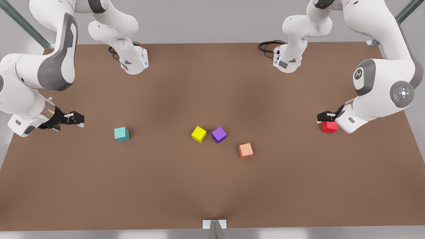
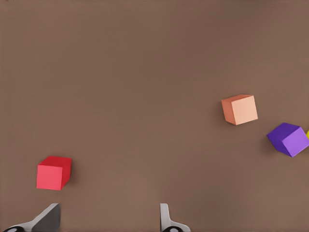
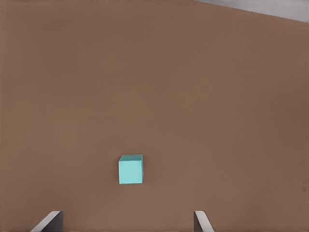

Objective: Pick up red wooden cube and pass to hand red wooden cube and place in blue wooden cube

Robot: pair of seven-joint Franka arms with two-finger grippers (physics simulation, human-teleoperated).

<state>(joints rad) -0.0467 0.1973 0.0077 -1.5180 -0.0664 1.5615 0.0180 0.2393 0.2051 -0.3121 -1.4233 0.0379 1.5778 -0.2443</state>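
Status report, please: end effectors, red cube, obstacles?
Left end effector open, beside red wooden cube, not gripping. Right end effector open, waiting near blue wooden cube. No obstacle.

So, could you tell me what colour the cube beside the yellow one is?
Purple cube; clearest in the front view.

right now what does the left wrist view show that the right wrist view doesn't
Left wrist view alone: the red cube resting on the table close to the left end effector, whose fingers are open, plus the salmon cube, the purple cube and a sliver of the yellow cube. Right wrist view alone: the teal cube, a little way ahead of the open right end effector. Both share the brown table and a pair of spread fingertips holding nothing.
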